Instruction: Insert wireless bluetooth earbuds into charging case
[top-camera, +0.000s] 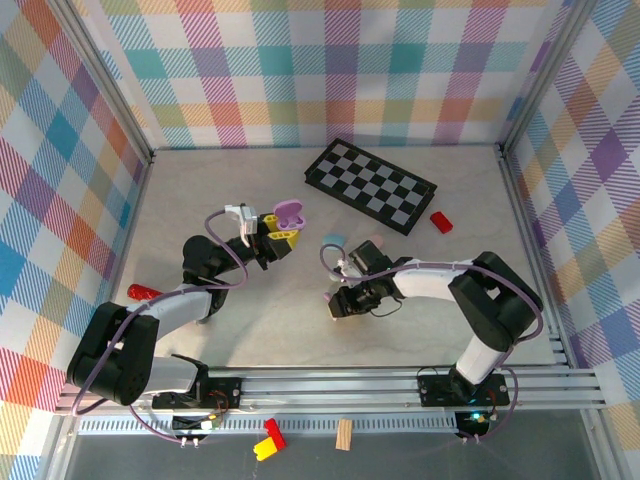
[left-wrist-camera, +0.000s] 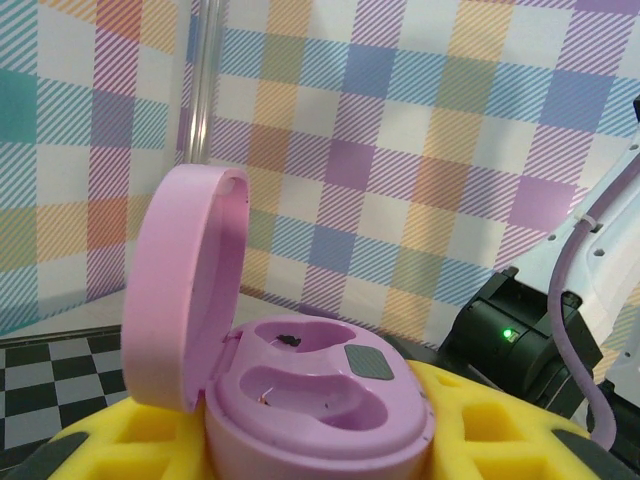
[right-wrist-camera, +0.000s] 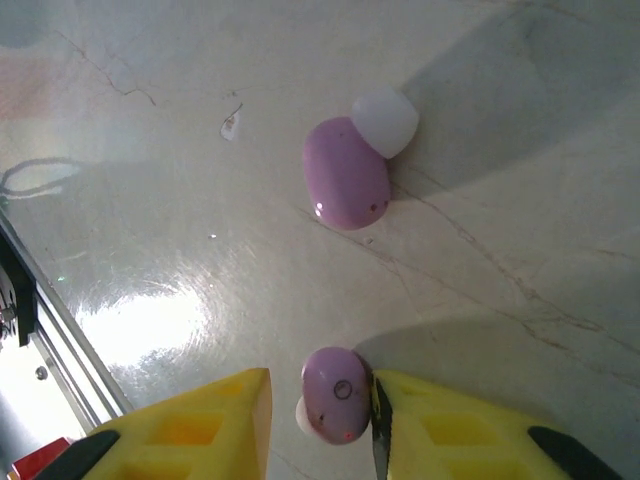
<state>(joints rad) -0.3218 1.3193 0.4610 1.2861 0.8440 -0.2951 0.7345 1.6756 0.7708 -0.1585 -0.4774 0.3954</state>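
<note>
The left arm reaches forward and inward from its base, elbow bent, and its gripper (top-camera: 283, 232) is closed on the lower half of the charging case (left-wrist-camera: 320, 400), which sits upright between the yellow fingers (left-wrist-camera: 110, 445). The case is a glossy pinkish purple; its lid (left-wrist-camera: 180, 290) stands open on the hinge, and the two moulded wells inside are empty, with a small grey pad beside them. The right arm bends back from its base toward the middle of the table (top-camera: 200, 190), wrist turned down, and its gripper (right-wrist-camera: 318, 390) hangs low over the surface, open only a little. One purple earbud (right-wrist-camera: 338, 393) lies between the yellow fingers (right-wrist-camera: 200, 430), touching one finger with a small gap to the other; whether it is lifted off the table cannot be told. A second purple earbud (right-wrist-camera: 347, 188) lies on the table just ahead of the gripper, glossy, with a whitish soft tip at its far end. The case and the earbuds are well apart.
</note>
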